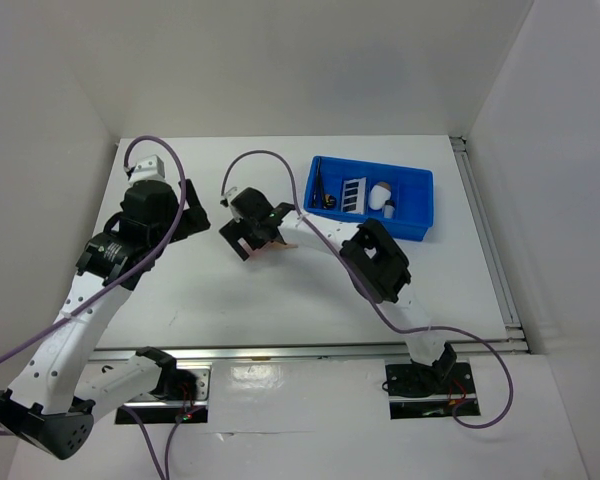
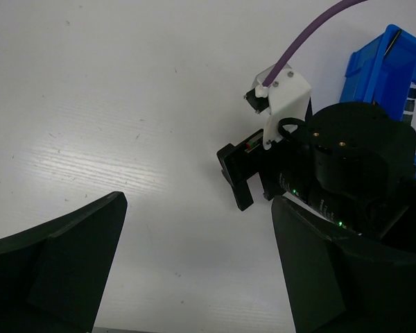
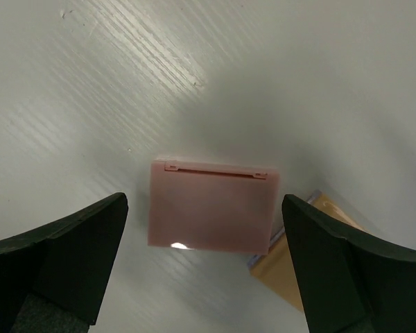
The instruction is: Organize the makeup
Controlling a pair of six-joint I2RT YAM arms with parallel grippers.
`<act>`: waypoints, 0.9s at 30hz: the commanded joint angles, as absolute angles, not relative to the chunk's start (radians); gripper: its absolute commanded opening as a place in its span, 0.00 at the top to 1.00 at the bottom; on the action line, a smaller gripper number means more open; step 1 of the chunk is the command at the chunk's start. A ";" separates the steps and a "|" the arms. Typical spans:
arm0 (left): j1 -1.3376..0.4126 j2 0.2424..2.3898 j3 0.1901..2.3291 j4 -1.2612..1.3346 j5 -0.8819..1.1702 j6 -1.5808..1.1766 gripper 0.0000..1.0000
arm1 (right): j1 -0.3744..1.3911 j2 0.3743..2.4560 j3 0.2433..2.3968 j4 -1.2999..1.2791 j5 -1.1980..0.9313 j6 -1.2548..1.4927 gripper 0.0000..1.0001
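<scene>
Your right gripper (image 3: 203,205) stands wide open and empty over the pink pad (image 3: 211,215), which lies flat on the table (image 3: 90,83). Lower straight and centre it; the tan pad (image 3: 312,267) seems tucked under one corner.

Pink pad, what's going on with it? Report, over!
Left tool open, empty. Right tool open over pink pad, pad flat on table. Tan pad crowds one corner.
</scene>
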State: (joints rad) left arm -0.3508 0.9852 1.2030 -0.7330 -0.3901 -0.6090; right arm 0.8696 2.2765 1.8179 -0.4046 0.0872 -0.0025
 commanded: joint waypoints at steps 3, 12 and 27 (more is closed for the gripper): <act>-0.356 0.968 1.235 -0.726 -0.422 -0.618 0.00 | 0.854 2.324 1.888 -0.388 0.041 -0.029 0.00; -0.356 0.959 1.235 -0.726 -0.422 -0.618 0.00 | 0.854 2.345 1.876 -0.397 0.052 -0.029 0.00; -0.356 0.959 1.244 -0.716 -0.422 -0.609 0.00 | 0.854 2.249 1.914 -0.400 0.143 -0.020 0.33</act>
